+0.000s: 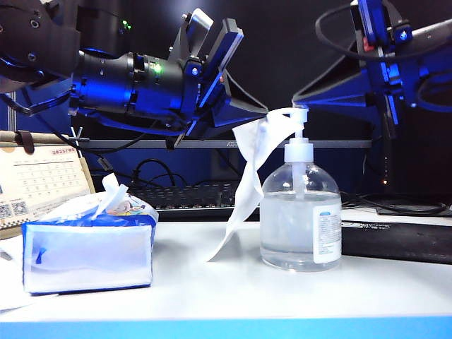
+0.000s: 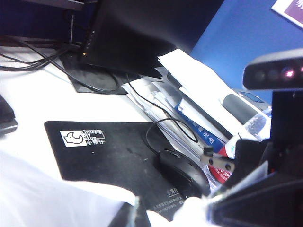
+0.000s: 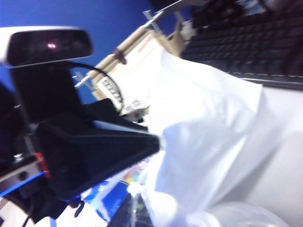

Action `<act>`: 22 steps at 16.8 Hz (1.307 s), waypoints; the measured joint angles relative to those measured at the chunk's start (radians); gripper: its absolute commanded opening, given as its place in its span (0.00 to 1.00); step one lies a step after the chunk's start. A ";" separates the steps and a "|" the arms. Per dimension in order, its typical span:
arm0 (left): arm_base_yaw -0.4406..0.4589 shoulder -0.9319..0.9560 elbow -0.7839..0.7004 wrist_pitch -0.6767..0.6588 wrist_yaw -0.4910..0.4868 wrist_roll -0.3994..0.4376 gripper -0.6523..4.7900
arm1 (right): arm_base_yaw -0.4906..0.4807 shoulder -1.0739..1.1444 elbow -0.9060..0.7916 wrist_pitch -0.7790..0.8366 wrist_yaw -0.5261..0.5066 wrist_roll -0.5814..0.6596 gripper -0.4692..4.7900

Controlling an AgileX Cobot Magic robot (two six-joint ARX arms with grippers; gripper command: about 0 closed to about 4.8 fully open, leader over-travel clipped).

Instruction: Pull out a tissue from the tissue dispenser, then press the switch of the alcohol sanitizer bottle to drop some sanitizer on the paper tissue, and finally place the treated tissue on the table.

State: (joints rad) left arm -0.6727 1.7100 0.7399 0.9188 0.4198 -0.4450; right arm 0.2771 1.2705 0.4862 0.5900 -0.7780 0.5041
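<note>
White "Littlepig" logo with small readable characters on black mouse mat [image 2: 109, 156], calendar [image 1: 39, 180] and bottle label [image 1: 326, 236] print illegible

The exterior camera is sitting low at the front edge of the table [image 1: 212, 296], looking level across it toward the back, close enough that the sanitizer bottle [image 1: 300, 219] is filling the middle and the tissue pack [image 1: 88, 247] is sitting at its eight o'clock. The left wrist camera is riding high, looking down and away over a black mat [image 2: 113, 156] and a mouse [image 2: 184, 172]. The right wrist camera is looking down from just above the tissue [image 3: 203, 137], facing toward the keyboard [image 3: 246, 42]. It is sharing the tissue [image 1: 247, 183], the keyboard and the calendar [image 1: 39, 180] with the exterior view.
</note>
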 measured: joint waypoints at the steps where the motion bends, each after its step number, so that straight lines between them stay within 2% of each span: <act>1: 0.002 0.000 0.000 0.000 0.000 0.000 0.11 | 0.000 0.002 0.000 -0.005 0.000 0.000 0.09; 4: 0.006 -0.001 0.000 0.000 0.000 -0.002 0.11 | 0.004 0.071 0.005 0.008 -0.025 -0.002 0.09; 5: 0.008 -0.001 0.000 0.001 0.000 -0.005 0.11 | 0.003 0.095 -0.001 -0.040 -0.013 -0.001 0.09; 9: 0.009 -0.008 0.000 0.004 0.000 -0.005 0.11 | 0.002 0.089 -0.003 -0.042 -0.012 -0.002 0.09; 10: 0.014 -0.008 0.000 0.004 0.000 -0.005 0.11 | 0.002 0.087 -0.003 -0.021 -0.035 0.000 0.09; 12: 0.028 -0.008 0.000 0.002 0.000 -0.004 0.11 | 0.002 0.086 0.002 0.125 -0.099 0.080 0.09; 15: 0.034 -0.008 0.000 -0.008 0.001 -0.003 0.11 | 0.002 0.086 0.023 0.148 -0.095 0.097 0.09; 19: 0.034 -0.008 0.000 -0.015 0.004 -0.003 0.11 | 0.002 0.087 0.027 0.136 -0.008 0.074 0.09; 22: 0.034 -0.008 0.000 -0.016 0.004 -0.003 0.11 | 0.002 0.100 0.028 0.135 -0.003 0.066 0.09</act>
State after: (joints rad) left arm -0.6388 1.7020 0.7403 0.9031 0.4240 -0.4480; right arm 0.2787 1.3708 0.5140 0.7250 -0.7807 0.5705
